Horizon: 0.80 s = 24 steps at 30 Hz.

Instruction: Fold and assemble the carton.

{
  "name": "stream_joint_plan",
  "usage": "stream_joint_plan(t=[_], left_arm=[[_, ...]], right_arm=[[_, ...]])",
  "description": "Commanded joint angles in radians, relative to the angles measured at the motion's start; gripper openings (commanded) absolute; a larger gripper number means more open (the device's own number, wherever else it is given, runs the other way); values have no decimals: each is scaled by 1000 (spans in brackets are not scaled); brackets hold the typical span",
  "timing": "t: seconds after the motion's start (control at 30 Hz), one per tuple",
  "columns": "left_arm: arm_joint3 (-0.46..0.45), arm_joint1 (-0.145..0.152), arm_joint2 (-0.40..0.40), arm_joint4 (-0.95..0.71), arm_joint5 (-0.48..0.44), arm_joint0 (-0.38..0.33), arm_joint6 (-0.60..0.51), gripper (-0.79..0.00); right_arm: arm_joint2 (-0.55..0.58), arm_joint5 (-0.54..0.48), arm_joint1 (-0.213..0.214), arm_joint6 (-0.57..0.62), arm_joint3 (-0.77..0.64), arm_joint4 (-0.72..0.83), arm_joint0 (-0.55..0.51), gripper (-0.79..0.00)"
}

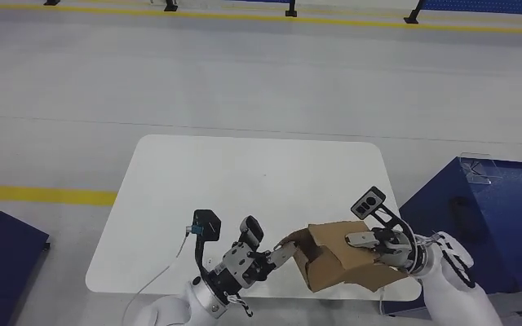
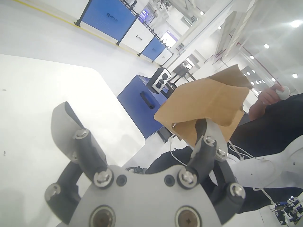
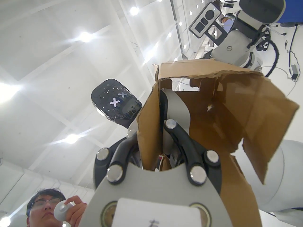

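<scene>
Colour-wise it's pretty simple: the plain brown cardboard carton point(image 1: 342, 254) at lower right is unprinted kraft, the same tan inside and out. White rounded table point(image 1: 245, 179), pale grey floor point(image 1: 245, 73) with a yellow stripe point(image 1: 57, 196) at the left edge, solid blue cabinet point(image 1: 465, 220) far right. The left gripper point(image 1: 281, 248) and right gripper point(image 1: 371, 244) are both silver metal with black links.

The left arm point(image 1: 171, 311) and right arm point(image 1: 453, 293) wear smooth white shells; the left gripper point(image 1: 281, 247) and right gripper point(image 1: 369, 241) share pale silver fingers point(image 2: 62, 116) on black links point(image 2: 87, 147), pinned by bright round-headed screws point(image 2: 102, 177), over a flat grey base plate point(image 2: 146, 204); from above, a black camera pod point(image 1: 206, 224) stands at 10 o'clock of the left gripper, a thin white cable point(image 1: 163, 267) trailing toward 7 o'clock; at 12 o'clock of the right gripper sits a grey-faced pod point(image 1: 368, 201) with dark lenses.
</scene>
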Motion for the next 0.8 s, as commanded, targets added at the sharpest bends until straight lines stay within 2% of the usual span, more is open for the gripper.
stream_joint_plan(t=[0.0, 0.17, 0.43, 0.57, 0.77], left_arm=[[3, -1, 3, 6, 8, -4, -9, 0], [12, -5, 3, -8, 41, -14, 8, 0], [21, -9, 4, -17, 82, -37, -37, 0], [-5, -9, -20, -23, 62, -17, 13, 0], [-74, -4, -62, -63, 16, 50, 56, 0]], right_arm=[[-3, 0, 1, 18, -5, -12, -1, -785], [-5, -5, 3, 37, -10, -30, -6, -785], [17, -31, 5, 27, -14, -48, -10, -785], [37, -92, 5, -9, -24, -86, -13, -785], [55, -184, 6, -41, -46, -172, -22, -785]])
